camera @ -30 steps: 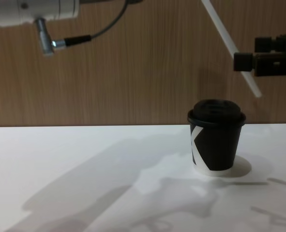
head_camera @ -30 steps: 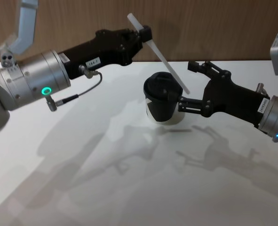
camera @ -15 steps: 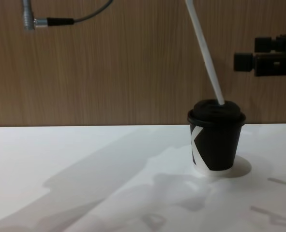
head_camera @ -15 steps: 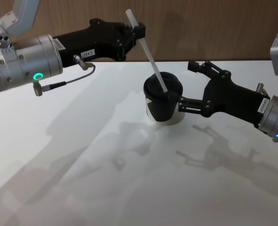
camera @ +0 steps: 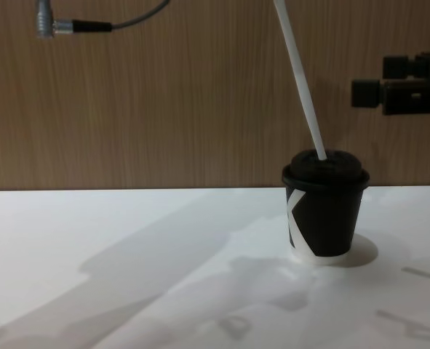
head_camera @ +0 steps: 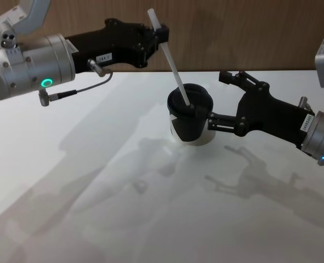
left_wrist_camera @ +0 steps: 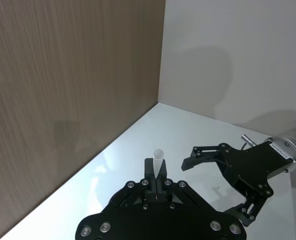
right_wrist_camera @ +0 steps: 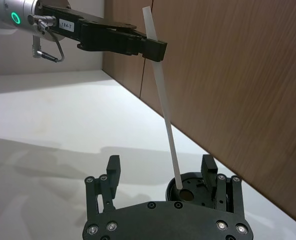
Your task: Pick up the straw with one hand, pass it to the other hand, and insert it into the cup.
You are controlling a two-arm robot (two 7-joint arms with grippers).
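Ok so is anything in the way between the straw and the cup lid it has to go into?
Nothing visible. The left claw holds the straw tilted, its lower end already on the lid of the cup. The right claw is open beside the cup, off the straw's line.

Out from wrists; down from head and low, side-on from chest, sharing the cup (head_camera: 190, 125) at 2 o'clock.

Matt black paper on the cup (camera: 324, 222), faintly glossy black plastic on its lid (camera: 325, 166); smooth white plastic straw (head_camera: 170, 61). Wood-grain wall (camera: 185, 94), smooth white table (head_camera: 96, 181), satin silver metal left arm (head_camera: 19, 72).
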